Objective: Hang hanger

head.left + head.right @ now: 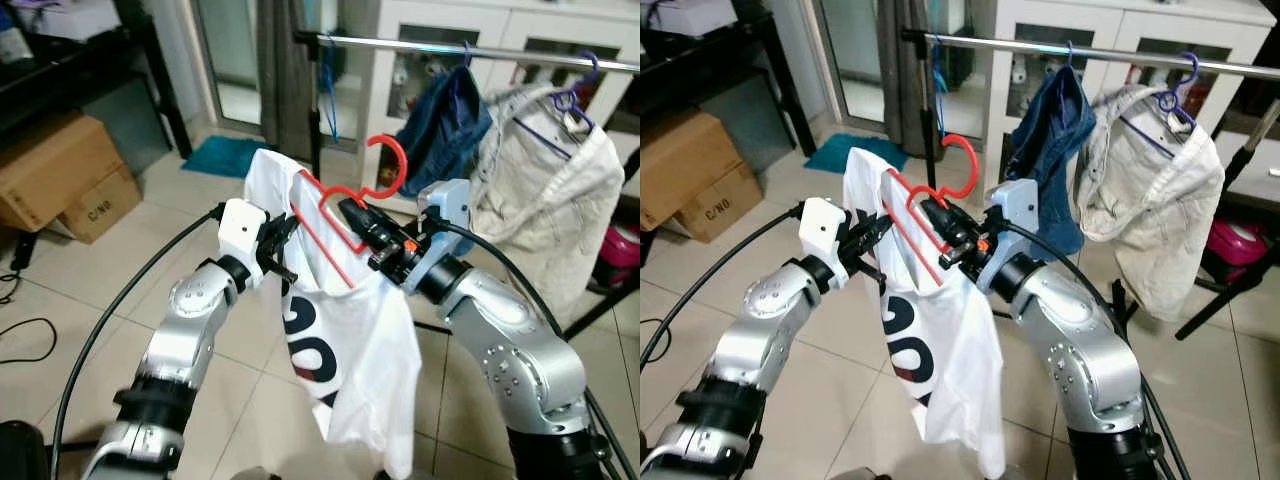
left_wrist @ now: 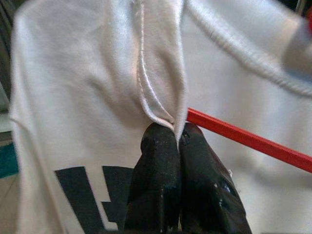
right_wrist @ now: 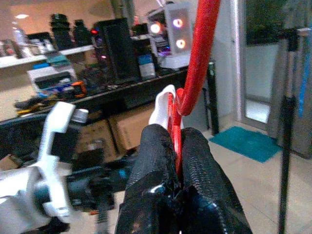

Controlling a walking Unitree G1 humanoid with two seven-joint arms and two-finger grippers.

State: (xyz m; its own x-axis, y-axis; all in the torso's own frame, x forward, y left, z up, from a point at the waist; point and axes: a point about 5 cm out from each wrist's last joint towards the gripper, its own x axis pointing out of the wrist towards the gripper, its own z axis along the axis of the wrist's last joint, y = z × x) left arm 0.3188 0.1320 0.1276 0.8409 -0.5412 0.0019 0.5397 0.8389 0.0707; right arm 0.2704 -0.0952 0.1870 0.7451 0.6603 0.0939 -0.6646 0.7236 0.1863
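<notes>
Hanger (image 1: 345, 215) red, white shirt (image 1: 350, 350) draped; right claw (image 1: 352, 212) gripping it.

The hanger (image 1: 345, 215) looks like smooth red plastic with a light gloss. The shirt (image 1: 350, 350) on it is soft white cloth, matt, with a ribbed collar and stitched hems; its dark print looks flat. The left gripper (image 2: 178, 134) has smooth, slightly shiny black fingers, pinched on a cloth hem. The right gripper (image 3: 176, 146), closed on the hanger, has fingers (image 3: 200, 156) with a fine rough texture. Both arms are silver with a satin metal look. The rail (image 1: 480, 50) is shiny metal. On it hang a blue cloth garment (image 1: 445, 125), like denim, and a pale wrinkled garment (image 1: 545, 190). The boxes (image 1: 60, 175) are matt brown cardboard. The floor (image 1: 120, 260) is glossy tile.
</notes>
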